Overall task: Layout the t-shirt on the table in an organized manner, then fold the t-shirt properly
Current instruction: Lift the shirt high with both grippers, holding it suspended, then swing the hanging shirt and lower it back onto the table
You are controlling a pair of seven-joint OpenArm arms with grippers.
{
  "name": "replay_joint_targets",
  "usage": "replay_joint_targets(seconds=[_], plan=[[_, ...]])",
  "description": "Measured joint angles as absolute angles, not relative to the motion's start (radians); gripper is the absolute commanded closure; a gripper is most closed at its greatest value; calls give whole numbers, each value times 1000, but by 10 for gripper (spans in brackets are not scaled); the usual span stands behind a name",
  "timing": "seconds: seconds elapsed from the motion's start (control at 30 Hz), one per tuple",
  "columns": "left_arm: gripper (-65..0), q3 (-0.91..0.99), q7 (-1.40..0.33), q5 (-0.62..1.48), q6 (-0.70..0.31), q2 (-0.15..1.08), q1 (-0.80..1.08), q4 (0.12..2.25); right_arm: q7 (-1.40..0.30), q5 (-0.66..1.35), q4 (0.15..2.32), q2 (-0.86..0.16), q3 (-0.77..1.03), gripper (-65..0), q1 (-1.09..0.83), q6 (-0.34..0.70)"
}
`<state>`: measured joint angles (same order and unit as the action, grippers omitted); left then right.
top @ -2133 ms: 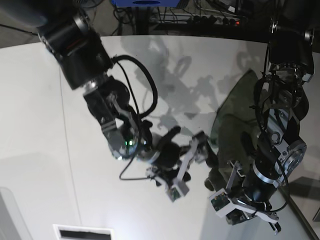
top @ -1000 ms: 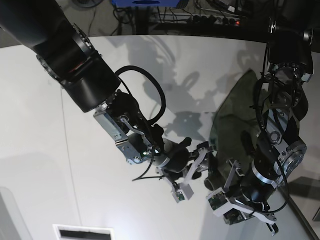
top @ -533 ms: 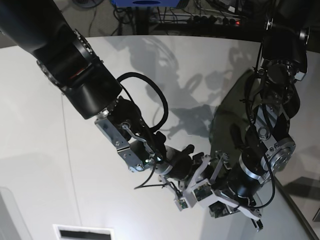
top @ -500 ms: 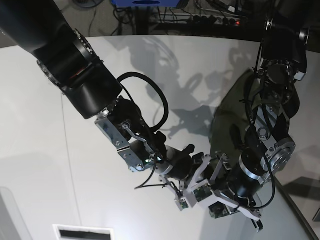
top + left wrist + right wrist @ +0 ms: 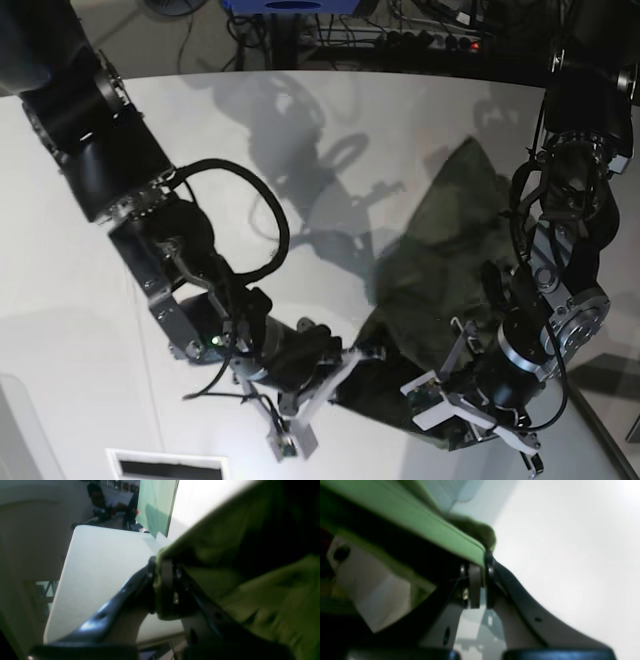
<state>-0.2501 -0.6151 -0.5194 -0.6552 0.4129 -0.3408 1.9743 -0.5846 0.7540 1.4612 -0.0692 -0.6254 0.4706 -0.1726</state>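
The olive-green t-shirt point(image 5: 440, 250) lies partly lifted on the right side of the white table point(image 5: 300, 150), stretched between both grippers. My right gripper point(image 5: 362, 352) is shut on the shirt's lower left edge. In the right wrist view the fingers point(image 5: 475, 580) pinch a green hem point(image 5: 440, 532). On the other arm, my left gripper point(image 5: 462, 338) is shut on the t-shirt near its lower right part. The left wrist view shows its fingers point(image 5: 163, 580) clamped on a fold of the green fabric point(image 5: 262, 585). The shirt's neck and sleeves cannot be made out.
Cables and equipment point(image 5: 400, 30) crowd the floor beyond the table's far curved edge. A white slotted panel point(image 5: 165, 465) sits at the bottom left, beside a grey panel point(image 5: 15, 430). A dark seam line point(image 5: 135, 290) runs down the left of the tabletop.
My right gripper has shut on the shirt's edge and pulled it down and left. The shirt now spreads wider across the table. The left arm has shifted back to the right.
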Motion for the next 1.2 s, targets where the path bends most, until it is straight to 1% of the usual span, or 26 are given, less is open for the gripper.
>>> replay_joint_targets(seconds=[0.13, 0.17, 0.23, 0.33, 0.43, 0.5, 0.57, 0.63, 0.7, 0.77, 0.87, 0.93, 1.03, 1.1, 1.17, 1.2], plan=[[0, -252, -614, -515, -656, 413, -351, 1975, -749, 769, 1640, -109, -631, 0, 441, -249], [0, -252, -614, -511, -656, 411, -358, 1975, -787, 777, 1685, -137, -634, 0, 424, -274], [0, -287, -616, -512, -656, 409, -381, 1974, -805, 773, 1782, -202, -627, 0, 393, -322], [0, -410, -606, -500, -654, 397, -450, 1969, -883, 772, 1913, -262, -497, 0, 337, -364], [0, -458, -592, -489, -662, 339, -558, 1903, -1015, 776, 1978, -286, -336, 0, 321, -361], [0, -455, -586, -484, -663, 284, -641, 1831, -1064, 779, 1993, -306, -250, 0, 361, -359], [0, -455, -574, -479, -660, 255, -699, 1774, -1070, 780, 2010, -337, -234, 0, 405, -355], [0, -455, -567, -477, -658, 250, -731, 1730, -1072, 785, 2009, -341, -261, 0, 439, -356], [0, -454, -573, -487, -659, 263, -735, 1703, -1070, 828, 2006, -316, -361, 0, 447, -366], [0, -457, -572, -476, -663, 321, -729, 1702, -1070, 883, 1996, -247, -474, 0, 446, -361], [0, -450, -501, -476, -679, 458, -732, 1707, -1038, 874, 1983, -106, -600, 0, 463, -363], [0, -404, -455, -478, -683, 528, -738, 1707, -1036, 857, 1964, -8, -653, 0, 510, -364], [0, -368, -424, -473, -690, 559, -822, 1696, -1040, 818, 1962, 124, -694, 0, 564, -362], [0, -369, -428, -491, -671, 562, -921, 1647, -1148, 963, 1970, 141, -724, 0, 614, -327], [0, -395, -466, -492, -645, 574, -1007, 1606, -1150, 1031, 1976, 147, -717, 0, 631, -334], [0, -442, -461, -478, -631, 587, -1045, 1591, -1132, 1040, 1974, 140, -681, 0, 634, -368]])
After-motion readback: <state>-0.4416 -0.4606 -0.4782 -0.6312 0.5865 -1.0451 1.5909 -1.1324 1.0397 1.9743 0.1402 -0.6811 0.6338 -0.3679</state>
